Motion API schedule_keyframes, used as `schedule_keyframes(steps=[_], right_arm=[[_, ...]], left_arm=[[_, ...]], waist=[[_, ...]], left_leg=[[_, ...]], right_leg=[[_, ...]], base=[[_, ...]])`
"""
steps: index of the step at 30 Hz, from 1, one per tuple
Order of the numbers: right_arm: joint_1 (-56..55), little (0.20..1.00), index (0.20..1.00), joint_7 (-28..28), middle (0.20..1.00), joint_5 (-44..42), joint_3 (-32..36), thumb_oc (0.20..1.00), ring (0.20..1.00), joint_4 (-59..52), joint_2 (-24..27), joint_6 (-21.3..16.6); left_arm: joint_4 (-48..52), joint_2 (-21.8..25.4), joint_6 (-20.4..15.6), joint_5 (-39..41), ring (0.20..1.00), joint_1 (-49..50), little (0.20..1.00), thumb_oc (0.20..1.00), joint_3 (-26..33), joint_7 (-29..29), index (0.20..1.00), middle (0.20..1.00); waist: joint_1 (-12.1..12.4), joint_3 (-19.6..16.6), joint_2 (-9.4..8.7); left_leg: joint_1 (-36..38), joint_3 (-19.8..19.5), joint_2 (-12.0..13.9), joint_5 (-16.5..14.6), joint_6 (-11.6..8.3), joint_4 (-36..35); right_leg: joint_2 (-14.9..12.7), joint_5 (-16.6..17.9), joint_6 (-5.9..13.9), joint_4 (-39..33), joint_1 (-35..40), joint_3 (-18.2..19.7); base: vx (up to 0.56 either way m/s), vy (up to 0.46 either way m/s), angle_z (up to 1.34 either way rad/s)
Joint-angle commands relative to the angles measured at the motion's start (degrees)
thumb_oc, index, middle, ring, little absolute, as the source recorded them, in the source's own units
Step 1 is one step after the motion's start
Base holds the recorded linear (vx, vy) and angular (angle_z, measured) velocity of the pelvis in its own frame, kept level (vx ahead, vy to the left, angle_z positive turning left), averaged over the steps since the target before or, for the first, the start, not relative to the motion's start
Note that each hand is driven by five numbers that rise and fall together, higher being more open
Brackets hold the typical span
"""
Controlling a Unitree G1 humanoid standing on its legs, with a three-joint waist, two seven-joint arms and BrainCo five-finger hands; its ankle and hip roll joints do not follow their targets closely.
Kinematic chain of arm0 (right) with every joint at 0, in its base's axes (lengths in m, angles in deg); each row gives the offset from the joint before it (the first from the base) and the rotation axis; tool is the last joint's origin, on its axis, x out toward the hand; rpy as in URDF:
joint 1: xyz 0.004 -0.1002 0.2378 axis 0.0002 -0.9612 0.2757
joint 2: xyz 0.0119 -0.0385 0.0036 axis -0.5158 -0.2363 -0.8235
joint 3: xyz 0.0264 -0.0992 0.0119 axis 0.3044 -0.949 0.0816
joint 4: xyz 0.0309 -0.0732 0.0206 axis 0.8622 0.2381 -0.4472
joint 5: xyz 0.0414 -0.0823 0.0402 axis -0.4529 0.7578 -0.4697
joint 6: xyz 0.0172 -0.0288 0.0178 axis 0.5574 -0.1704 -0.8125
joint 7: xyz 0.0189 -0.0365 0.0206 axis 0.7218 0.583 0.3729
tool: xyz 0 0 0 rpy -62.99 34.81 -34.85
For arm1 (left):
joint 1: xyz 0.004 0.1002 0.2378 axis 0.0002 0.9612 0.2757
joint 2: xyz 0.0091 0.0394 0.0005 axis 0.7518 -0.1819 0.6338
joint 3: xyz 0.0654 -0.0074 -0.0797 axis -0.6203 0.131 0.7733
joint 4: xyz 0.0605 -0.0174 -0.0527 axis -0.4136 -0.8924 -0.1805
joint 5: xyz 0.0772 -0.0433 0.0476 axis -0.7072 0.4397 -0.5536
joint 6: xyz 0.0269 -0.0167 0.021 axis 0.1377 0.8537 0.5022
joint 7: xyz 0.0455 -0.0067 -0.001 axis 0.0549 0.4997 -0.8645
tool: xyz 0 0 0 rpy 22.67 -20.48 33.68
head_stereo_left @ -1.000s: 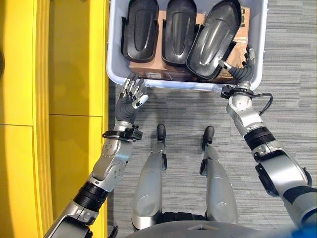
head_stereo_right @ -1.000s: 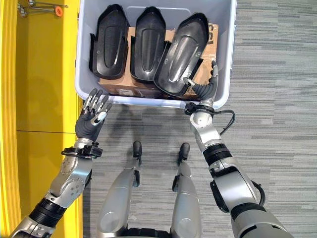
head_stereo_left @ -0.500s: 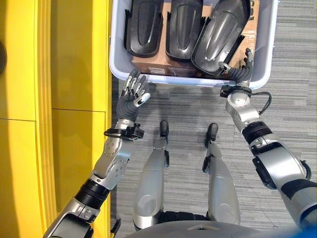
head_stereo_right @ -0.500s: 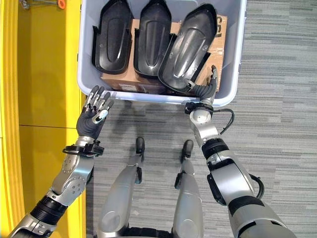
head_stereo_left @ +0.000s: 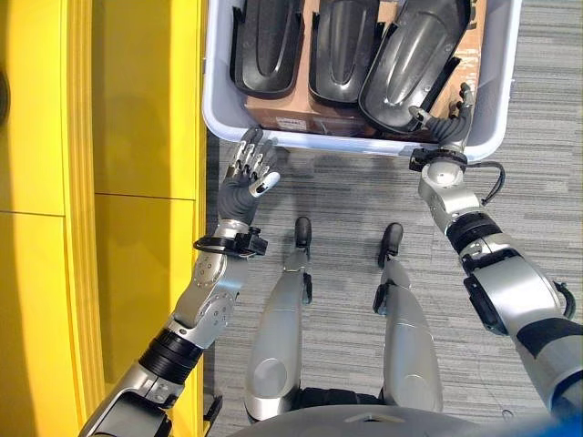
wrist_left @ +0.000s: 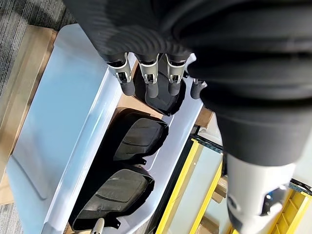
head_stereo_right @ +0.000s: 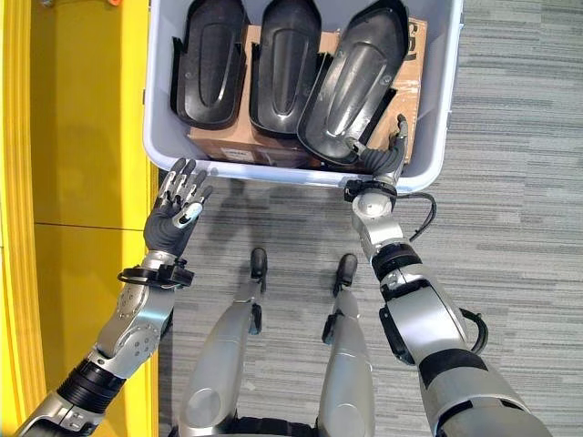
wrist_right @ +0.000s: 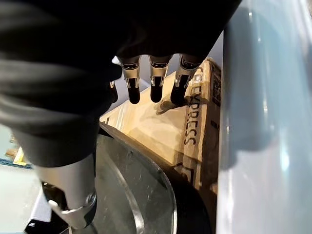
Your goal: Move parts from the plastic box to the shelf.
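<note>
Right hand (head_stereo_right: 387, 157) reaches over the near rim of the plastic box (head_stereo_right: 435, 137), upper right of frame; fingers straight, thumb against the edge of the rightmost black part (head_stereo_right: 355, 82), no grasp. Left hand (head_stereo_right: 176, 208) hovers at centre left outside the box corner, fingers spread, empty. Three black parts lean side by side on cardboard (head_stereo_right: 408, 100) inside the box. Yellow shelf (head_stereo_right: 82, 137) fills the left edge.

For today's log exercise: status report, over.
Left hand open, outside plastic box. Right hand open, fingers beside rightmost black part. Nothing grasped, nothing blocking.
</note>
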Motion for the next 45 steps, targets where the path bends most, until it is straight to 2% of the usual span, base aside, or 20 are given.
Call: schedule_keyframes(steps=[1, 13, 30, 31, 32, 33, 34, 35, 45], right_arm=[[3.68, 1.0, 1.0, 1.17, 1.0, -2.96, -2.66, 1.0, 1.0, 3.04, 0.77, 0.06], [9.64, 1.0, 1.0, 2.03, 1.0, -4.2, -4.67, 1.0, 1.0, 11.92, 0.72, 1.82], [9.91, 1.0, 1.0, 3.74, 1.0, -1.64, -6.91, 1.0, 1.0, 15.42, 0.48, 4.47], [9.9, 0.617, 0.617, 4.08, 0.617, -1.64, -7.03, 0.617, 0.617, 15.41, 0.54, 4.62], [9.91, 0.529, 0.529, 4.15, 0.529, -1.5, -7.13, 0.529, 0.529, 15.63, 0.6, 4.74], [9.76, 0.401, 0.401, 4.32, 0.401, -1.41, -7.11, 0.401, 0.401, 15.83, 0.66, 4.89], [9.62, 0.354, 0.354, 4.35, 0.354, -1.37, -7.14, 0.354, 0.354, 15.86, 0.77, 4.91], [9.59, 0.2, 0.2, 4.47, 0.2, -1.3, -7.19, 0.2, 0.2, 15.82, 0.73, 4.96], [9.02, 0.2, 0.2, 5.22, 0.2, 0.22, -7.55, 0.2, 0.2, 16.41, 0.66, 5.9]], left_arm=[[9.03, 2.19, -3.7, -0.74, 1.0, 1.4, 1.0, 1.0, 0.26, 0.08, 1.0, 1.0], [9.85, 2.53, -4.12, -0.94, 1.0, 0.49, 1.0, 1.0, -0.49, -0.32, 1.0, 1.0], [9.4, 2.14, -4.14, -2.02, 1.0, -2.17, 1.0, 1.0, -1.82, -0.89, 1.0, 1.0], [9.36, 2.13, -4.22, -2.1, 1.0, -2.34, 1.0, 1.0, -1.85, -0.94, 1.0, 1.0], [9.38, 2.15, -4.24, -2.18, 1.0, -2.49, 1.0, 1.0, -1.94, -0.95, 1.0, 1.0], [9.4, 2.16, -4.26, -2.23, 1.0, -2.56, 1.0, 1.0, -1.98, -0.9, 1.0, 1.0], [9.49, 2.21, -4.31, -2.28, 1.0, -2.66, 1.0, 1.0, -1.98, -0.93, 1.0, 1.0], [9.53, 2.25, -4.38, -2.39, 1.0, -2.71, 1.0, 1.0, -1.84, -1.0, 1.0, 1.0], [9.59, 2.25, -4.27, -2.29, 1.0, -2.8, 1.0, 1.0, -1.85, -0.69, 1.0, 1.0]], waist=[[0.65, -0.15, 1.78], [2.01, -0.15, 2.5], [3.44, -0.15, 2.74], [3.52, -0.15, 2.71], [3.66, -0.15, 2.75], [3.71, -0.15, 2.79], [3.78, -0.15, 2.85], [3.82, -0.15, 2.88], [4.1, -0.15, 2.72]], left_leg=[[-3.57, -3.86, -0.72, -2.95, 0.28, 2.72], [-6.33, -4.53, -1.6, -3.37, 0.44, 3.94], [-9.75, -5.36, -2.66, -4.12, 0.66, 6.1], [-9.87, -5.39, -2.69, -4.1, 0.67, 6.15], [-9.94, -5.48, -2.71, -4.07, 0.66, 6.1], [-10.03, -5.48, -2.78, -4.06, 0.67, 6.09], [-10.05, -5.54, -2.8, -4.02, 0.66, 6.05], [-10.05, -5.62, -2.82, -4.03, 0.65, 6.04], [-9.36, -5.84, -2.93, -3.95, 0.71, 5.58]], right_leg=[[-3.07, -9.09, 2.51, 6.87, 1.48, 2.59], [-3.33, -9.43, 2.71, 7.49, 0.04, 2.03], [-4.18, -9.71, 3.13, 7.92, -0.8, 0.24], [-4.24, -9.67, 3.16, 7.8, -0.76, 0.15], [-4.28, -9.68, 3.22, 7.76, -0.73, 0.01], [-4.3, -9.69, 3.24, 7.69, -0.65, -0.1], [-4.35, -9.71, 3.25, 7.73, -0.62, -0.21], [-4.4, -9.73, 3.26, 7.72, -0.56, -0.31], [-4.66, -9.51, 3.39, 7.32, 0.33, -0.97]], base=[[0.02, -0.002, 0.06], [0.01, -0.001, 0.04], [0.01, 0.005, 0.06], [0.0, 0.002, 0.05], [0.0, 0.01, 0.05], [0.0, 0.012, 0.06], [0.0, 0.013, 0.07], [0.0, 0.008, 0.07], [0.0, 0.001, 0.02]])
